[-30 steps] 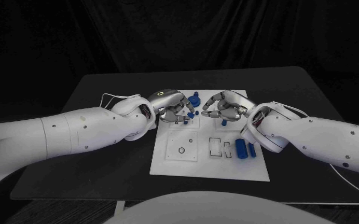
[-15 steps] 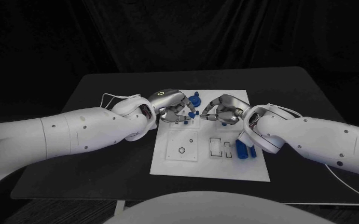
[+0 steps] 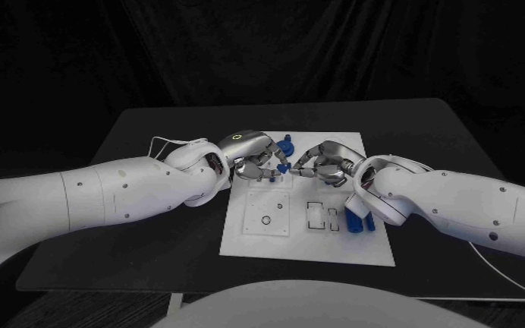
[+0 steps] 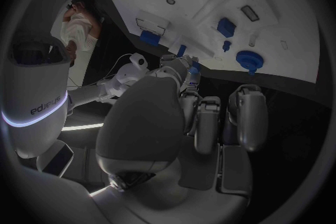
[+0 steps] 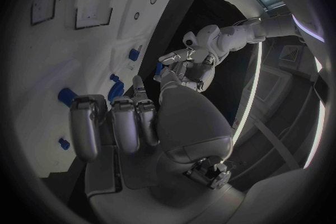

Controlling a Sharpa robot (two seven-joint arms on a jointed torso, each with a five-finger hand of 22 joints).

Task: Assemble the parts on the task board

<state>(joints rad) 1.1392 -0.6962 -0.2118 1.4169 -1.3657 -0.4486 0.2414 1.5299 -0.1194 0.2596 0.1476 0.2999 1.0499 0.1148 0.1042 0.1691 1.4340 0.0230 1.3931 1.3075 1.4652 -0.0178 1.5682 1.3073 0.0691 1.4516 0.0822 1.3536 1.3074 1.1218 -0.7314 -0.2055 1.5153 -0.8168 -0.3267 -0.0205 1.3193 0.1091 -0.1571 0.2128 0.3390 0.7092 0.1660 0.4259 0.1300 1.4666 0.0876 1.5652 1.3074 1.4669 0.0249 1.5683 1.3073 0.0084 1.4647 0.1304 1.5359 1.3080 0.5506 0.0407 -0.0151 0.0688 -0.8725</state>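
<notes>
The white task board lies mid-table. My left hand hovers over its far left part and pinches a small blue part at its fingertips. The same small blue part shows in the left wrist view, just past the left fingers. My right hand sits close beside it, fingers curled towards the part. In the right wrist view a right fingertip reaches close to the small blue part; contact is unclear.
A round blue part stands at the board's far edge. Two longer blue parts lie near its right edge. A round hole and rectangular slots are in the near half. Black table surrounds the board.
My right hand has shifted only slightly, still close beside the left hand. The left hand has kept its place with the small blue part.
</notes>
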